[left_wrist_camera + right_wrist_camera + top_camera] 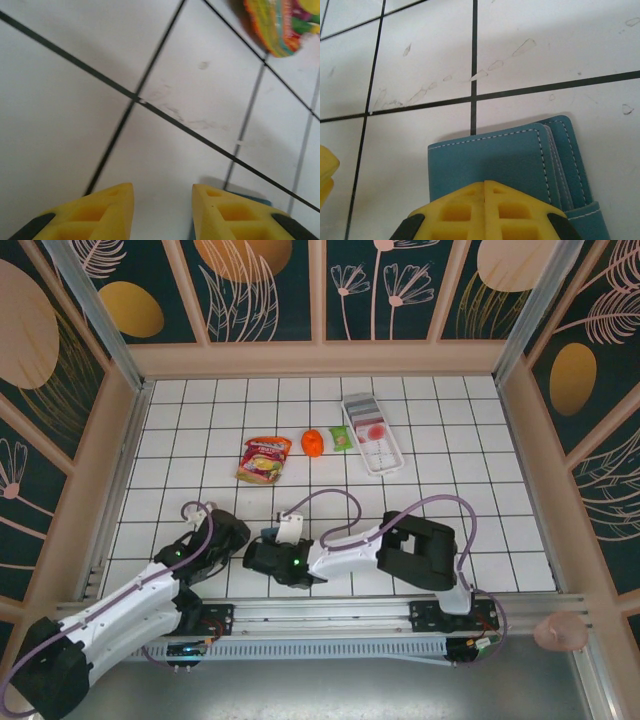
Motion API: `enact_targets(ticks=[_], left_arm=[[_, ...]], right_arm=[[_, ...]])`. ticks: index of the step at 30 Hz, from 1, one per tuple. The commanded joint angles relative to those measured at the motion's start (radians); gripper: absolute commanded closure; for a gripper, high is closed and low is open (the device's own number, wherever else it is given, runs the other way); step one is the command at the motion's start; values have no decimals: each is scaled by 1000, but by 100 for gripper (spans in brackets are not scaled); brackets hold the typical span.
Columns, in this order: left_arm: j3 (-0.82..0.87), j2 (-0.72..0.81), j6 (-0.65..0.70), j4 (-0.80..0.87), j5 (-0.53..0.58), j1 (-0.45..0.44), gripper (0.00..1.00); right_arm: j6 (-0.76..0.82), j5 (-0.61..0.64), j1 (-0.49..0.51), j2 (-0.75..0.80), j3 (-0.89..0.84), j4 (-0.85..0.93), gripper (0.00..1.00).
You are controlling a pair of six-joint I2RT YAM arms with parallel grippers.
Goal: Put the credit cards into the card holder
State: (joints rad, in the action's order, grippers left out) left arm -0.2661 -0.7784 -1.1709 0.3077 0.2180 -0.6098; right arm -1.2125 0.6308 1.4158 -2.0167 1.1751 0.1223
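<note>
Near edge, top view: L gripper (238,531) and R gripper (256,556) sit close together, left of centre, just ahead of the arm bases.

R gripper (485,192): yellow fingers pressed tight together, seam to seam, nothing between them. Card holder (520,157) lies flat on the white tiled table (420,45), right under and at 12 o'clock of those tips. It is teal w/ white stitching and folded shut, layered edges on its 3 o'clock side. Can't tell if the tips touch it. A yellow fingertip (325,172) of the L gripper shows at 9 o'clock, apart from the holder.

L gripper (162,210): fingers spread, only bare tile in the gap. A teal corner of the card holder (252,201) peeks out past the finger on the 3 o'clock side, just beside it.

Top view: only a sliver of the card holder (267,534) shows, between the two grippers.

Farther, mid table: snack packet (265,458) at 12 o'clock of the holder, then an orange item (313,443) and a small green packet (342,439) toward 1 o'clock.

Farthest: white tray (386,462), long, at 1 o'clock and well apart from holder and both grippers. Credit cards (366,424) lie inside it, pale grey w/ red-pink marks, toward its far end. Can't tell the count.
</note>
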Motion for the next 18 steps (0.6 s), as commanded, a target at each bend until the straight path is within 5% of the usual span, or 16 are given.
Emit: enact_targets(ticks=[1,7,18], left_arm=[[-62,-27,42,80,-6,65,63],[-140,-77,113,79,-94,246,64],[-139,-108,91,57,-132,259,66]], right_arm=[[10,-211,48,-171,-34,311,100],[38,-254,63,-233,-51,319,100],[30,-259,113,-284,-73,289,100]])
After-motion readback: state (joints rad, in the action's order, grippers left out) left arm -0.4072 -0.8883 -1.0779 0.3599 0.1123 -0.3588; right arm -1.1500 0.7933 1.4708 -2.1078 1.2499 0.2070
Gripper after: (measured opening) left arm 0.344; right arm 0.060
